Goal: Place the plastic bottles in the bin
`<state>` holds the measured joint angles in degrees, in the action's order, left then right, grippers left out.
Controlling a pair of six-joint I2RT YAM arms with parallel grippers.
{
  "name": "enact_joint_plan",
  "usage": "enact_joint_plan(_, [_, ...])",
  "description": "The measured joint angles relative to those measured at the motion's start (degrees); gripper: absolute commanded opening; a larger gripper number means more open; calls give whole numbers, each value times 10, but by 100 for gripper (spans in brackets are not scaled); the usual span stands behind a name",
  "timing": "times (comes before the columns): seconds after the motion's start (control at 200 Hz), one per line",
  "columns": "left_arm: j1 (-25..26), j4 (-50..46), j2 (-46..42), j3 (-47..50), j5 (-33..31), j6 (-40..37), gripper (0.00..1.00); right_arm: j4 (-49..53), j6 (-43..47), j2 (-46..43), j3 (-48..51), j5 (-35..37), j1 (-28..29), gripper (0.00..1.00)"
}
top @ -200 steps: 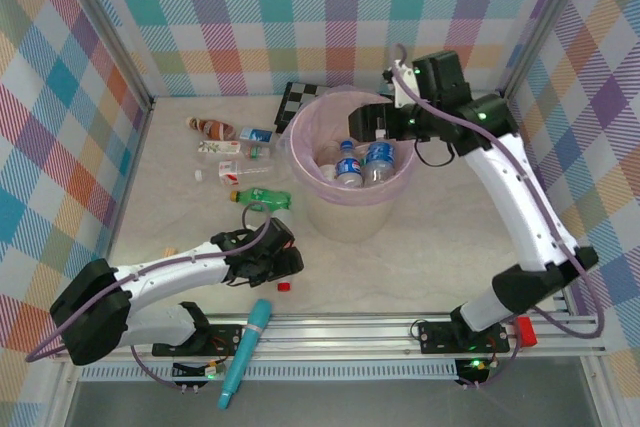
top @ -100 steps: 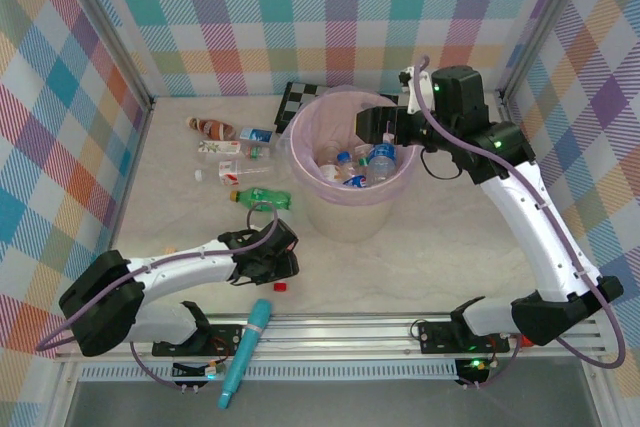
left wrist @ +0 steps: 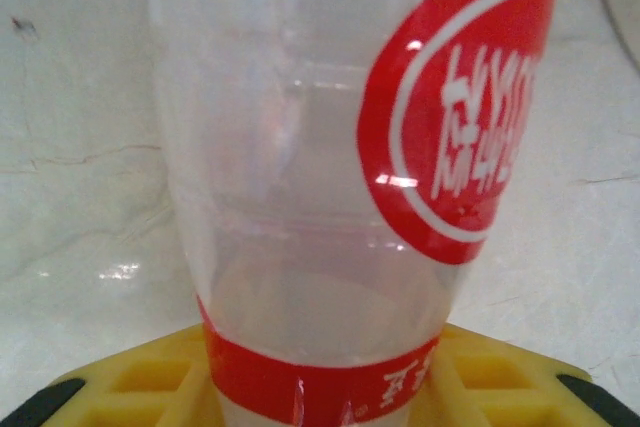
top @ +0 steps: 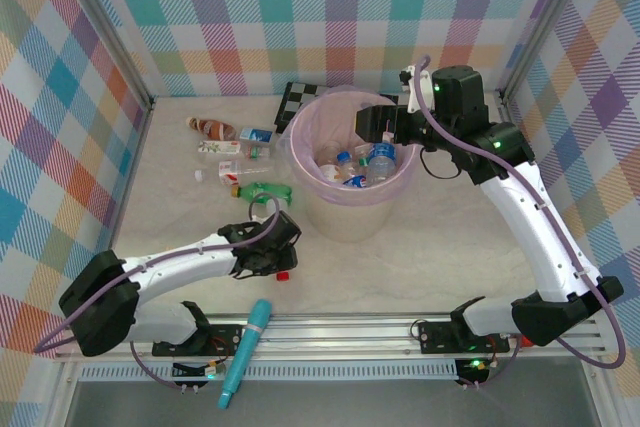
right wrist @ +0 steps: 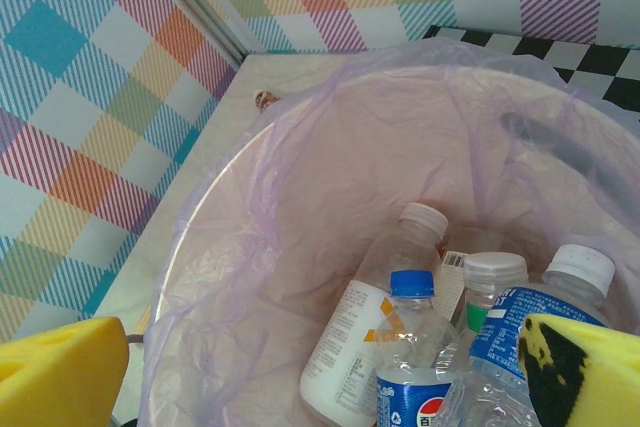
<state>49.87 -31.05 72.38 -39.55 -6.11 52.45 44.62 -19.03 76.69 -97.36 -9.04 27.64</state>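
Note:
My left gripper [top: 268,249] is shut on a clear plastic bottle with a red label [left wrist: 340,147], low over the table's front left. The bottle lies between the yellow fingers [left wrist: 130,387]. A small red cap [top: 283,274] shows just in front of the gripper. A green bottle [top: 262,190] lies just beyond it. Several more bottles [top: 235,147] lie at the back left. The pale-pink bin [top: 350,209] stands at the middle back, with several bottles [right wrist: 415,347] inside its liner [right wrist: 200,247]. My right gripper [top: 378,127] hangs open over the bin's far rim, nothing between its fingers [right wrist: 60,377].
A teal pen-like tube [top: 247,347] lies across the front rail. A black-and-white checkerboard [top: 296,97] leans behind the bin. Plaid walls close in the left, back and right sides. Bare marble table [top: 430,247] lies right of the bin.
My left gripper has closed on the red-label bottle and shifted slightly away from the front edge. The right gripper drew back a little over the bin, and the bottles inside settled lower.

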Motion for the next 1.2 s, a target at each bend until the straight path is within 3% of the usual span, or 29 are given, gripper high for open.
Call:
enact_joint_plan(0.335, [0,-129,-120,-83,-97,-13,37,-4,-3,-11,-2,-16,-3,100])
enact_joint_plan(0.495, [-14,-187,-160,-183,-141,-57,37,-22,-26,5,-37,-81,-3,100])
enact_joint_plan(0.64, [-28,-183,-170,-276,-152,-124,37,-52,-50,50,-91,-147,1,99])
enact_joint_plan(0.875, [-29,-98,-127,-358,-59,-235,36,-57,-80,133,-163,-214,6,100])
enact_joint_plan(1.2, [-29,-3,-30,-382,64,-274,35,-67,-106,166,-188,-261,6,100])
